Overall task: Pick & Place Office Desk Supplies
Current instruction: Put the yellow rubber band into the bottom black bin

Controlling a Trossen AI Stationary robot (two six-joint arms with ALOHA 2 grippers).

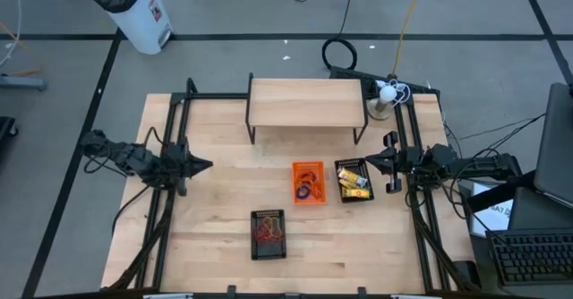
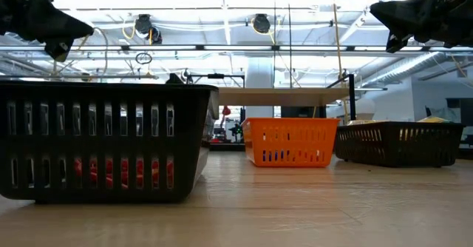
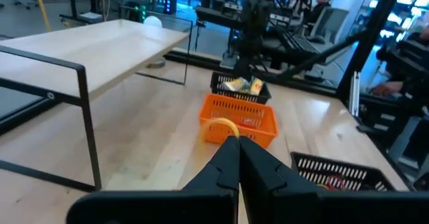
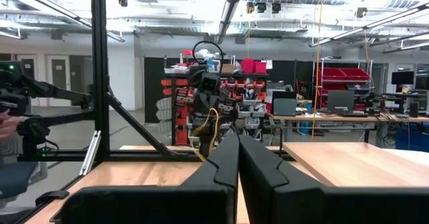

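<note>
An orange basket (image 1: 308, 182) near the table's middle holds small rings and loops. Beside it on the right, a black basket (image 1: 354, 180) holds yellow packets (image 3: 242, 85). A second black basket (image 1: 269, 234) toward the near edge holds red rubber bands (image 2: 111, 171). My left gripper (image 1: 208, 164) is shut and hangs level above the table's left side, pointing at the baskets. A yellow-orange loop (image 3: 223, 125) shows just beyond its tips. My right gripper (image 1: 370, 160) is shut with nothing in it, raised at the right beside the packet basket. My left gripper's shut fingertips (image 3: 232, 147) stand right at the yellow-orange loop (image 3: 214, 127). Whether they pinch it or it lies on the orange basket behind them, I cannot tell.
A low wooden shelf on black legs (image 1: 306, 102) stands at the far middle, with a white round object (image 1: 385, 91) at its right end. Black frame rails (image 1: 175, 147) run along both table sides. Bare tabletop (image 1: 215, 209) lies left of the baskets.
</note>
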